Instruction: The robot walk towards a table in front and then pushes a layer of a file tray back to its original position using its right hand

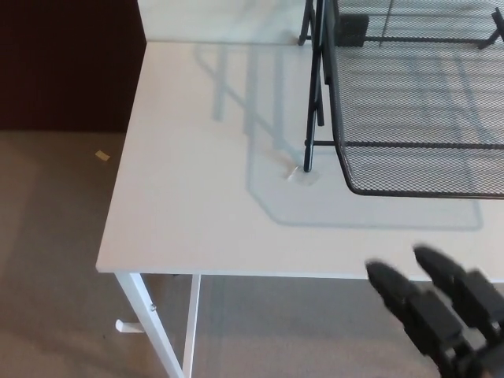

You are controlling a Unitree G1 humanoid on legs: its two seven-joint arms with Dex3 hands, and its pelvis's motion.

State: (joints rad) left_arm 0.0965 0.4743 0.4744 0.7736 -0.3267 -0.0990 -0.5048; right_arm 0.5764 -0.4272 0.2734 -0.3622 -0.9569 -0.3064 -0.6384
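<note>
Tray [417,110]: black mesh layer, sitting on the white bench [197,197] at its far right, jutting forward from its frame [313,87].
Right hand [441,315]: showing at lower right below the bench edge, two fingers [394,287] spread, holding nothing, apart from the tray.
Floor [55,252]: beige carpet, lying left of the bench.

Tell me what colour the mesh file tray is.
Black wire mesh on a black frame; the file tray shows best in the head view, against the white table.
</note>
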